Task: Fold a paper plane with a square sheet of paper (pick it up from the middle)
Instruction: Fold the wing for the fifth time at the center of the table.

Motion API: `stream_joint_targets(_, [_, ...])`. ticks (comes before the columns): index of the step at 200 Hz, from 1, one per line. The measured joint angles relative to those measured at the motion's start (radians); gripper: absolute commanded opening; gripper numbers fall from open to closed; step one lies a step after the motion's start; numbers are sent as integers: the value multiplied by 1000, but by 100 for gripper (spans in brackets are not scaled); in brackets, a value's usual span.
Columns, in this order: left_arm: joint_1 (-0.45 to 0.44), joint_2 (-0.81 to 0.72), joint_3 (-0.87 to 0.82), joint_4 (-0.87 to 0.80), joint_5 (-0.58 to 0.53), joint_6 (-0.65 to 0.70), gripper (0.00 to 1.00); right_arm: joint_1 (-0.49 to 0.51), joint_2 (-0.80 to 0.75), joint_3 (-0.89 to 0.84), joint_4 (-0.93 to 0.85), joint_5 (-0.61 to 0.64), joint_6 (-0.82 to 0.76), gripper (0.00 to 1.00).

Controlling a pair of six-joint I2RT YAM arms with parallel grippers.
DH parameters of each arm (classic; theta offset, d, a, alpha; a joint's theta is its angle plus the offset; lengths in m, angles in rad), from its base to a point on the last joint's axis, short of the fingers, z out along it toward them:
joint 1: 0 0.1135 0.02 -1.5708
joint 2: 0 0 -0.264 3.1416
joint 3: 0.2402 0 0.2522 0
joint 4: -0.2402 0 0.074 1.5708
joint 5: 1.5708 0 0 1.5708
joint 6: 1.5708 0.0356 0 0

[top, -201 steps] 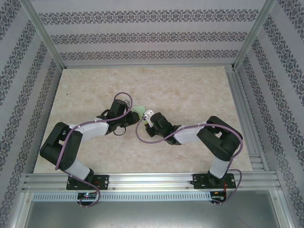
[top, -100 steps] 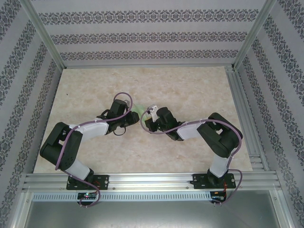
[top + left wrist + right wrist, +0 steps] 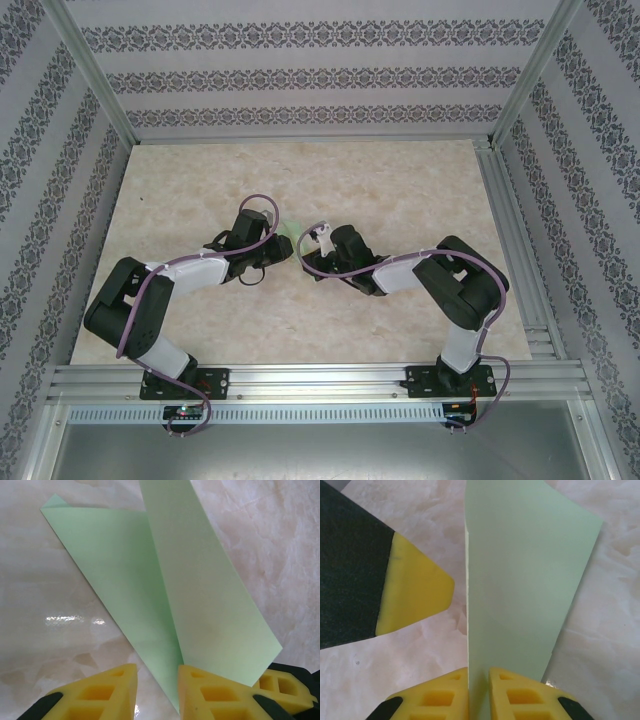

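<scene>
The pale green sheet of paper (image 3: 165, 580) is folded along a lengthwise crease into a pointed paper plane shape. One flap lies on the table and the other stands up. My left gripper (image 3: 157, 692) is open, and the paper's pointed end lies in the gap beside its right finger (image 3: 215, 695). My right gripper (image 3: 479, 692) straddles the upright flap (image 3: 520, 570) with its jaws slightly apart. The flap rests against this gripper's left finger (image 3: 440, 697). In the top view both grippers (image 3: 282, 248) (image 3: 312, 256) meet at the table's middle, with a sliver of paper (image 3: 290, 224) behind them.
One yellow finger of the left gripper (image 3: 415, 595) stands close to the left of the upright flap. The marble-patterned table (image 3: 400, 180) spreads bare around the arms. Aluminium rails (image 3: 510, 220) and patterned walls enclose it.
The right gripper has turned and shifted slightly beside the left gripper, over the paper. Its jaws have just parted a little. The left arm has stayed still.
</scene>
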Motion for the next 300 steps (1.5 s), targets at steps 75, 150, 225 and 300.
stream_joint_targets(75, [0,0,0,0,-1,0,27,0,29,5,-10,-22,18,2])
stream_joint_targets(150, [0,-41,-24,-1,-26,0,26,-2,76,42,-24,-77,37,1])
stream_joint_targets(225, [0,-48,-36,2,-21,0,26,-26,112,65,-23,-164,123,0])
stream_joint_targets(300, [0,-8,-36,21,16,3,25,-81,144,69,19,-272,277,0])
